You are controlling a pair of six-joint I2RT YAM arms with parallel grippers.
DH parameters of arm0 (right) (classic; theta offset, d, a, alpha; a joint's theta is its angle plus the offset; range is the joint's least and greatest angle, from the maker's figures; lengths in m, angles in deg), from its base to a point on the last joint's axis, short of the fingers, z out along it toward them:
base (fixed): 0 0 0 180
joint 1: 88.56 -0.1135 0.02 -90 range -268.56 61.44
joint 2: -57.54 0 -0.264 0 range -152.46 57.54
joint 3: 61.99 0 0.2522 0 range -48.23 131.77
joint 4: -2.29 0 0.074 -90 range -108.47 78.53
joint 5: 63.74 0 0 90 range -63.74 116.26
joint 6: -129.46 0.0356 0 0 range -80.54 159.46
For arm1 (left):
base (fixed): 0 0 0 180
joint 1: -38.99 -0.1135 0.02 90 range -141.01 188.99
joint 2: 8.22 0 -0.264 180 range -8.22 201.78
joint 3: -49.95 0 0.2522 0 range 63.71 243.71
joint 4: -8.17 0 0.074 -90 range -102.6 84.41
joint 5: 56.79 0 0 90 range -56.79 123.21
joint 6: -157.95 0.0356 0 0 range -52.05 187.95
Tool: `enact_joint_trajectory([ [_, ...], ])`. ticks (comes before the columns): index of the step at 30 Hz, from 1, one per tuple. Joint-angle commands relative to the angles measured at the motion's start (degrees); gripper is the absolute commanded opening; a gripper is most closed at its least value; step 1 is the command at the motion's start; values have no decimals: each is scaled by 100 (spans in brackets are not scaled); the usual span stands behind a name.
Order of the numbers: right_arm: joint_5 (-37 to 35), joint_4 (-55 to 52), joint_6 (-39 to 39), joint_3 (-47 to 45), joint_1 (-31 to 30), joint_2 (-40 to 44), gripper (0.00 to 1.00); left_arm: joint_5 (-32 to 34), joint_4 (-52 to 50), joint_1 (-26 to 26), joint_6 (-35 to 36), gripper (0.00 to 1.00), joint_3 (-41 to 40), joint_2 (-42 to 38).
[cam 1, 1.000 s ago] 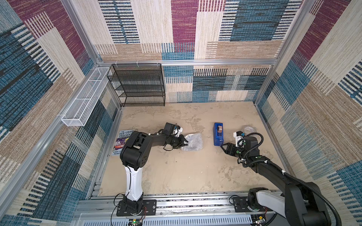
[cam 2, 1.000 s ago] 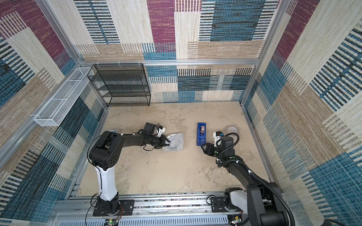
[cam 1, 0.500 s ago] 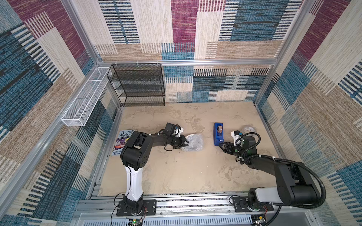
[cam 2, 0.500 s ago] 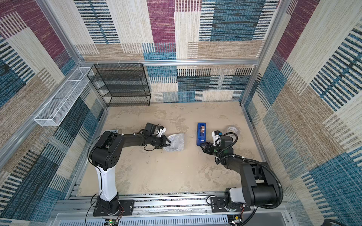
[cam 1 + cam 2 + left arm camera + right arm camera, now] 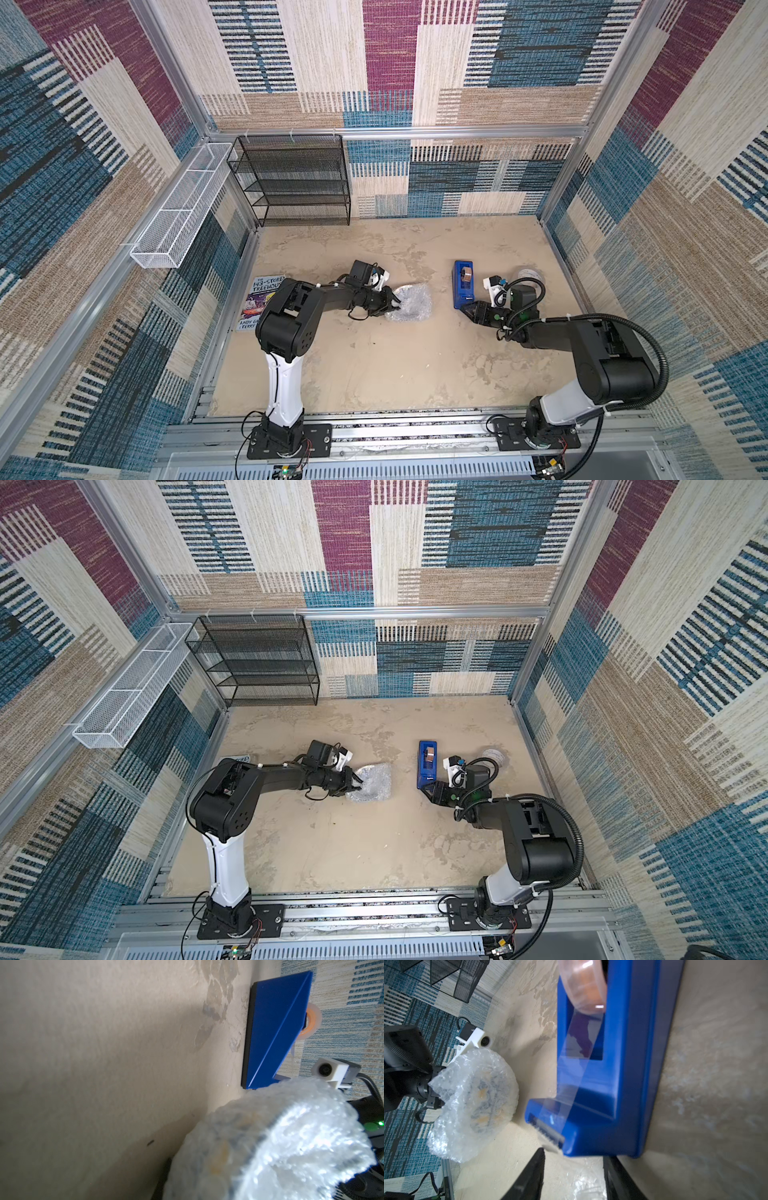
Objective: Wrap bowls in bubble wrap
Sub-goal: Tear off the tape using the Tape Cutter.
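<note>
The bowl (image 5: pixel 485 1095) lies bundled inside the bubble wrap (image 5: pixel 409 302) on the sandy floor; its blue and yellow pattern shows faintly through the plastic (image 5: pixel 220 1147). My left gripper (image 5: pixel 397 306) is shut on the gathered edge of the wrap (image 5: pixel 446 1076) on the bundle's left side, also seen in a top view (image 5: pixel 358 786). My right gripper (image 5: pixel 465 309) is at the near end of the blue tape dispenser (image 5: pixel 463 284). Its two black fingers (image 5: pixel 537 1163) stand apart just short of the serrated cutter (image 5: pixel 548 1132), holding nothing.
A whitish tape roll (image 5: pixel 528 275) lies right of the dispenser. A book (image 5: pixel 259 301) sits by the left wall. A black mesh rack (image 5: pixel 297 178) stands at the back left, with a white wire basket (image 5: pixel 183 208) mounted on the left wall.
My right gripper has slid a little left to the dispenser's near end, its jaws have narrowed, and it has come down a little. The left arm and the bundle have not moved.
</note>
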Motion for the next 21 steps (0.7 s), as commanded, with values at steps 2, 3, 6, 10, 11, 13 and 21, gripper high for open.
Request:
enact_joint_trajectory([
  [2, 291, 138, -73, 90, 35, -112, 39, 542, -633, 11, 24, 0, -55, 47],
  [3, 315, 157, -70, 63, 52, -104, 38, 550, -639, 14, 29, 0, -51, 39],
  [6, 367, 204, -19, 5, 109, -69, 36, 558, -668, 13, 40, 0, -38, 39],
  [10, 396, 261, 18, -79, 153, 9, 36, 550, -685, 7, 46, 0, -29, 47],
  [11, 406, 279, 23, -101, 161, 31, 35, 558, -679, 14, 48, 0, -29, 54],
  [13, 429, 281, 27, -120, 163, 50, 34, 550, -694, 14, 55, 0, -20, 56],
  [21, 561, 313, 54, -178, 163, 64, 31, 558, -703, 12, 55, 0, -20, 47],
])
